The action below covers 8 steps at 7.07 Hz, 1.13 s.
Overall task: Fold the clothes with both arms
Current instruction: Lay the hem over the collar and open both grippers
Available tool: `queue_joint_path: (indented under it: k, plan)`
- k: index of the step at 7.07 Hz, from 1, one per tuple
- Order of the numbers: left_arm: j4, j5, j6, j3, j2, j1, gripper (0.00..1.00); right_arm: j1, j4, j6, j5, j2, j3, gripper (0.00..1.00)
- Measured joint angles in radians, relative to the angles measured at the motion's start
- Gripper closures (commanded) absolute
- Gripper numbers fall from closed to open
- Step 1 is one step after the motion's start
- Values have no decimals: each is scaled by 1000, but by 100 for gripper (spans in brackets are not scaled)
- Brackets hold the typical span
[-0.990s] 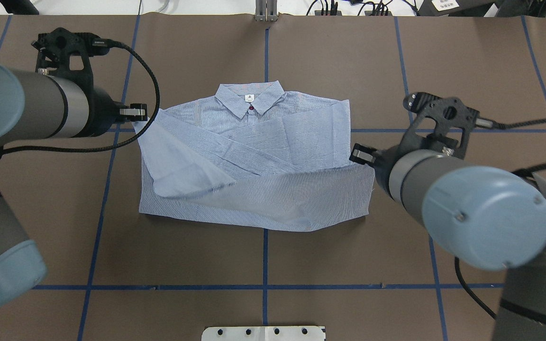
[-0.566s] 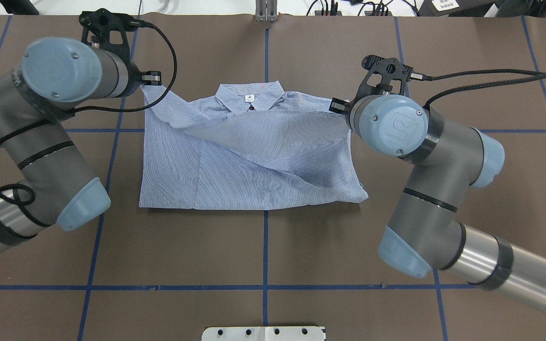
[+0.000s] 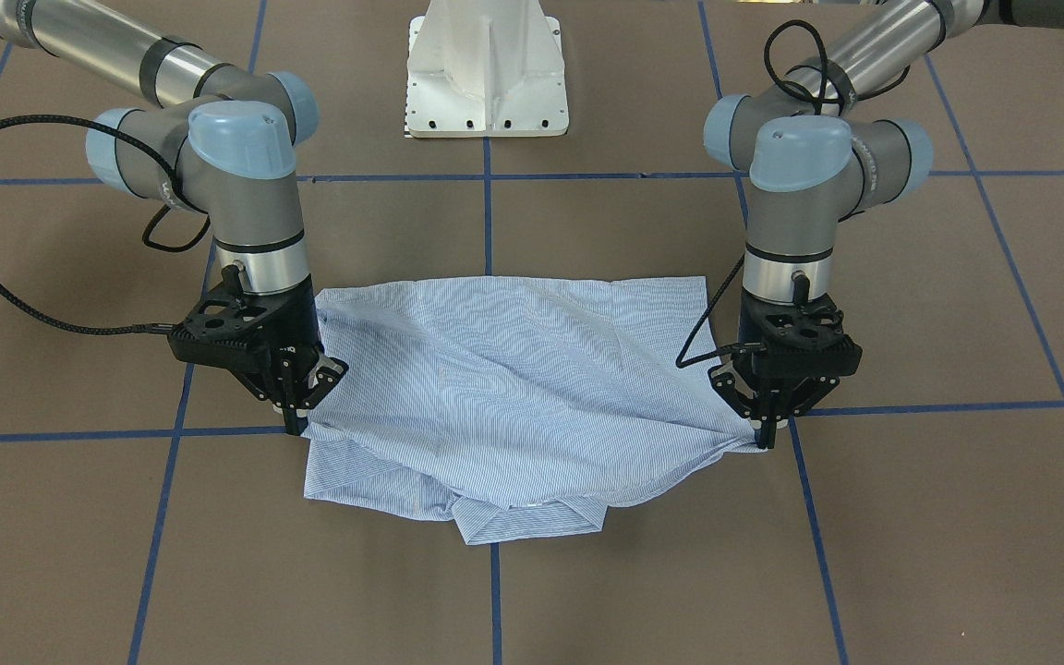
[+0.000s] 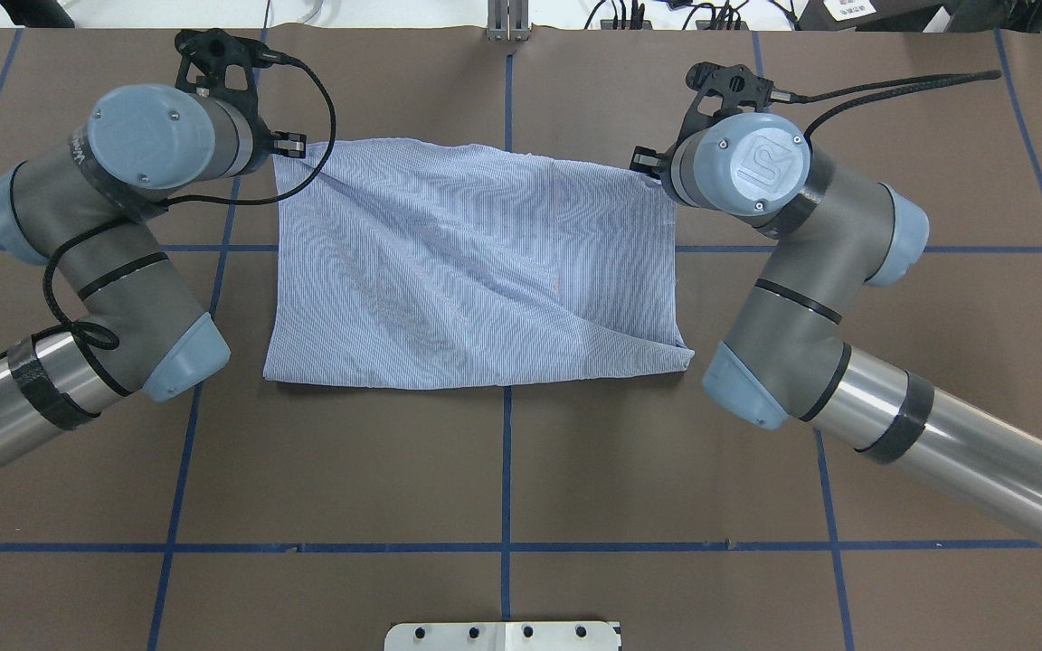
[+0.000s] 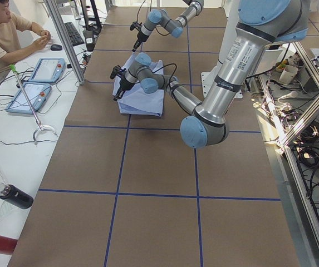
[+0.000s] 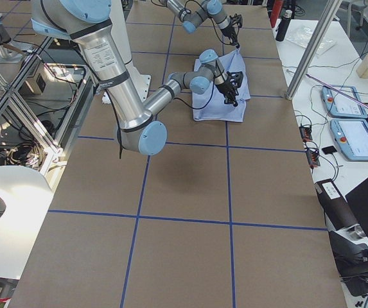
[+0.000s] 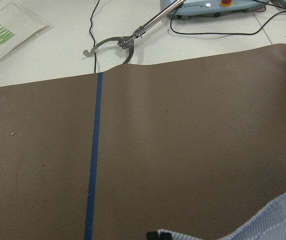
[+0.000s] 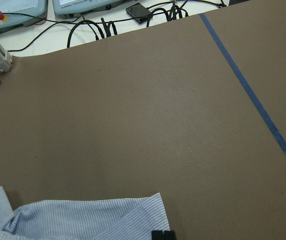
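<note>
Thin woven cloth shirt (image 4: pixel 476 271), matt brown table (image 4: pixel 349 470)

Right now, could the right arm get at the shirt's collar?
Probably not as things stand. The right gripper is shut on a corner of the shirt, and the folded-over layer covers most of the collar; only its edge peeks out at the far side. It would need to let go first.

**Little lettering to read from here**

I am reading a round "UR" mark on the light blue end cap (image 4: pixel 761 163) of the right arm (image 4: pixel 801 262). I am seeing dark lettering running along the left arm (image 4: pixel 78 149), too small to make out. In my left wrist view, green capitals are lying slantwise on a clear bag (image 7: pixel 8 27); they are looking like "MINI", though I cannot be sure.
</note>
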Motion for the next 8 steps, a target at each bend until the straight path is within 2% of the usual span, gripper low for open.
queue_joint_path:
  k: [3,4,5,6,8]
  plan:
    - [-2,-6,2,2,-30,1,100,3,2,-7,4,85,-58,100]
    - [-2,-7,2,6,-31,1,4,5,3,-21,5,100,-85,4]
    - [-3,-7,12,10,-31,0,0,7,5,-56,5,110,-112,0]
    - [-21,-11,41,7,-29,-2,0,10,6,-93,7,114,-129,0]
    - [-63,-113,84,-28,-8,-8,0,30,1,-153,90,107,-120,0]
